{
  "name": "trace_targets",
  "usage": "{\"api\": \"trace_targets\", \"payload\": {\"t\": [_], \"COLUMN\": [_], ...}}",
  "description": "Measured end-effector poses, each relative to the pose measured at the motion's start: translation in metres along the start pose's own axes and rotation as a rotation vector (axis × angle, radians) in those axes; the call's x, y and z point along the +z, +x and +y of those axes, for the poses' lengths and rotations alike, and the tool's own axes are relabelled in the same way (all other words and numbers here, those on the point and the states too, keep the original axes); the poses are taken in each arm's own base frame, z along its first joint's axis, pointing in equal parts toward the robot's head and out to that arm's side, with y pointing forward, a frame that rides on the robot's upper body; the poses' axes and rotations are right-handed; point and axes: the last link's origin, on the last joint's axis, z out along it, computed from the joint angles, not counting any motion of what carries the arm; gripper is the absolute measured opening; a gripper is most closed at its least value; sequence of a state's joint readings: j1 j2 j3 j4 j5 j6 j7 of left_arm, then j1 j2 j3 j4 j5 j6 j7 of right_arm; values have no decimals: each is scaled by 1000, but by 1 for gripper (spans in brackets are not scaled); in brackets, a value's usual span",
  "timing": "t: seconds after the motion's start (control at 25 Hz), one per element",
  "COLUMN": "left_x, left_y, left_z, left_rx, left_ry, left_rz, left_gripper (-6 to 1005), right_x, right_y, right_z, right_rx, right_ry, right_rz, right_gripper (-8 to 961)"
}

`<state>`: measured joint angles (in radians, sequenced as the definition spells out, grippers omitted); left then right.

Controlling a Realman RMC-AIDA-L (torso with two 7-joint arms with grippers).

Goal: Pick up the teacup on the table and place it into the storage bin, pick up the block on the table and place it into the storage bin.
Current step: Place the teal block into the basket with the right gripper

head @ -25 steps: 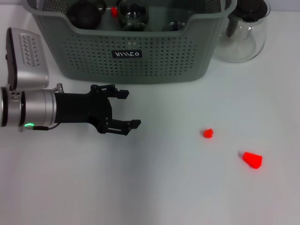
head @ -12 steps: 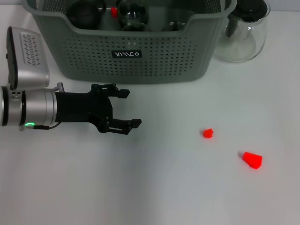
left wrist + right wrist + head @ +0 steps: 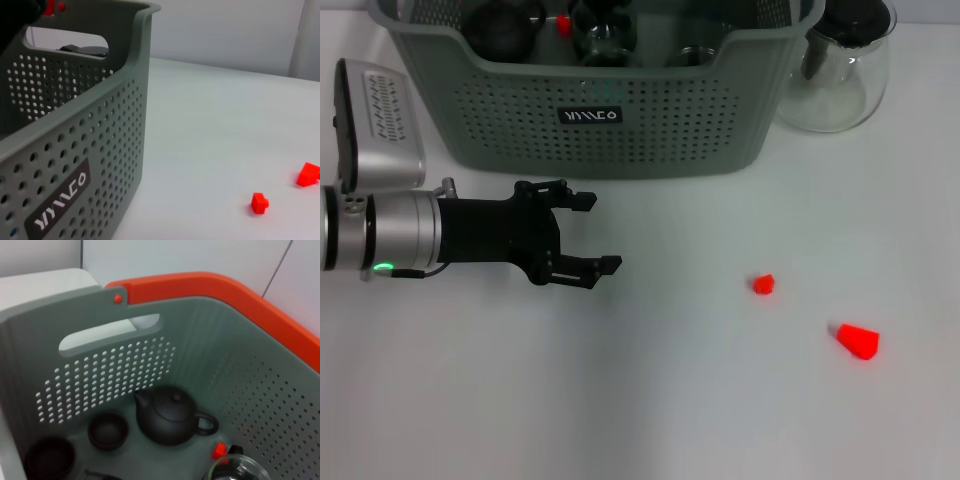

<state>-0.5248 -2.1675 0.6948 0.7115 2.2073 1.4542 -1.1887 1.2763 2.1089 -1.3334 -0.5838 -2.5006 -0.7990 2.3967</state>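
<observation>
"Where is the big basket?"

"The storage bin (image 3: 600, 95) sits at the back of the white table (image 3: 720, 400). Inside it I see a dark teapot (image 3: 170, 415), two small dark cups (image 3: 107, 430), a glass pot and a tiny red bit."

"What is the left gripper (image 3: 582, 232) doing?"

"It hangs just in front of the bin, low over the table, and points sideways. Its two black fingers are spread apart with nothing between them."

"And the right one?"

"I can't see the right gripper at all. Its camera looks down into the bin."

"Are any blocks left out?"

"Yes. A small red block (image 3: 764, 284) lies on the table, well in front of the bin and off toward its right end. A bigger red block (image 3: 858, 341) lies a bit farther from the bin than that one. A clear glass teapot (image 3: 843, 70) stands just beside the bin's right end."
</observation>
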Motion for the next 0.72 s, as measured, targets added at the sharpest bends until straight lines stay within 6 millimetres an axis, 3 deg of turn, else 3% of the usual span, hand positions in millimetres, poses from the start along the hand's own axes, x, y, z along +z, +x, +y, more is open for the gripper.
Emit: {"api": "trace_targets", "payload": {"t": [0.24,0.48,0.72], "left_x": [0,-1,0], "left_y": [-1,-2,-2], "left_z": [0,0,1], "left_rx": [-3,-7,-7], "left_ry": [0,4,1], "left_rz": [0,2,1], "left_gripper": [889,888,889], "right_x": [-5,-29,-44], "right_y": [-4,-21,-18], "right_z": [3,-3,-6], "right_rx": [-14,59,126], "right_ry": [1,13,18], "right_rz": [-58,-252,-362], "right_gripper": [767,769,772]}}
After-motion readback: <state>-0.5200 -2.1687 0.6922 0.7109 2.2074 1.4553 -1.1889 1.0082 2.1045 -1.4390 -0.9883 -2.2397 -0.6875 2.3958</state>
